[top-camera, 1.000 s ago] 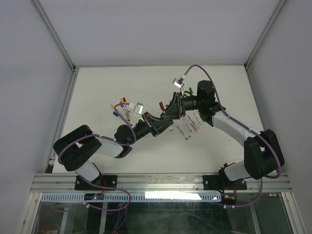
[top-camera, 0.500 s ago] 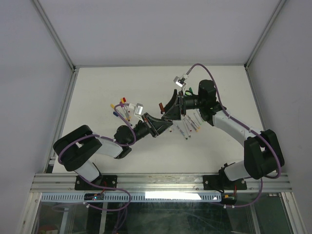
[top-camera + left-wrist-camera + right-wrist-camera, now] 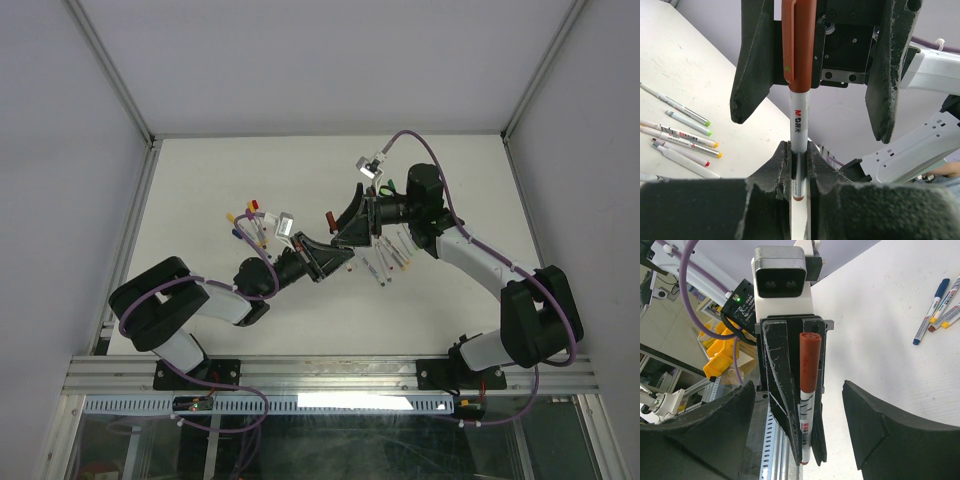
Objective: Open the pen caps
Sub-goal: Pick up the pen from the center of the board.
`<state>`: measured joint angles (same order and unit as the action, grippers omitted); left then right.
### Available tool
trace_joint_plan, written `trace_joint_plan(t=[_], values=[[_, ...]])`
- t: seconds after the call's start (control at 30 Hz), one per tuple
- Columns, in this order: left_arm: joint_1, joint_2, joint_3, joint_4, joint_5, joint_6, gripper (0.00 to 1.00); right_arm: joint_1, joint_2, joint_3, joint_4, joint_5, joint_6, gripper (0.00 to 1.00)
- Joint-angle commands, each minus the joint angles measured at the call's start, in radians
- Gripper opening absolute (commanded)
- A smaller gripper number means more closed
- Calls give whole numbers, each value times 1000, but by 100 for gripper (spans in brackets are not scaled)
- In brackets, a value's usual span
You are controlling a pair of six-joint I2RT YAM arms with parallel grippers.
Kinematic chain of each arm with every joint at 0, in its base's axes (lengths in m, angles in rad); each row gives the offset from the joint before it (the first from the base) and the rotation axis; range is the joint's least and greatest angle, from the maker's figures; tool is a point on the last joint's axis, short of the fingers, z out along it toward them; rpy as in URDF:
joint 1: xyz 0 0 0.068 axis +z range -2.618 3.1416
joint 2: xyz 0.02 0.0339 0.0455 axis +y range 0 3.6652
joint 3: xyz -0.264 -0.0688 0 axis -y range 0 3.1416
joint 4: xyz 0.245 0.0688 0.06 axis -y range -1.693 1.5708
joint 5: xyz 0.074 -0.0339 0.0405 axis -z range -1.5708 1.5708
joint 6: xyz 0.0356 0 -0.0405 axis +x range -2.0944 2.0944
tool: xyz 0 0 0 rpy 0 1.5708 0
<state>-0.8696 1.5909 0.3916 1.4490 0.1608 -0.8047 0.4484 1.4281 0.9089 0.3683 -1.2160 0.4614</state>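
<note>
Left gripper (image 3: 799,152): clamped tight on the pen's (image 3: 798,117) white barrel, near its lower end.
Right gripper (image 3: 812,125): wide open and holding nothing. Its fingers (image 3: 752,65) stand on either side of the cap (image 3: 799,45), and neither touches it.
Cap: dark red, seated on the pen's upper end. It is between the right fingers and closer to one than the other.
Pen: stands roughly upright, crosswise to the left jaws, with printed barrel showing below the cap.
Arms: meet above the middle of the table (image 3: 450,180), grippers facing each other.
Other pens (image 3: 687,136): lie in loose groups on the table, to the left and right of the grippers, with coloured ends.
</note>
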Motion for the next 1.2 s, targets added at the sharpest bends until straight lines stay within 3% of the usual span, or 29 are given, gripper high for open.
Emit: trace_joint_plan(t=[0.0,0.9,0.93,0.97,1.03,1.07,1.13,1.17], values=[[1,-34,-10,238,-10,-17,0,-3,-3,33,25,-6,-17,73],[14,-39,-19,255,4,-22,0,-4,16,60,-13,-11,-9,76],[16,-38,-19,255,6,-23,0,-5,20,62,-19,-17,-14,6],[18,-40,-18,255,9,-25,0,-5,22,62,-18,-25,-17,7],[19,-40,-16,255,14,-27,0,-5,17,55,-14,-18,-18,49],[21,-40,-15,253,15,-27,0,-5,12,50,-11,-10,-24,64],[21,-40,-13,253,17,-27,0,-5,2,44,-10,-6,-34,65],[20,-40,-13,251,17,-27,0,-4,3,47,-9,-10,-30,53]])
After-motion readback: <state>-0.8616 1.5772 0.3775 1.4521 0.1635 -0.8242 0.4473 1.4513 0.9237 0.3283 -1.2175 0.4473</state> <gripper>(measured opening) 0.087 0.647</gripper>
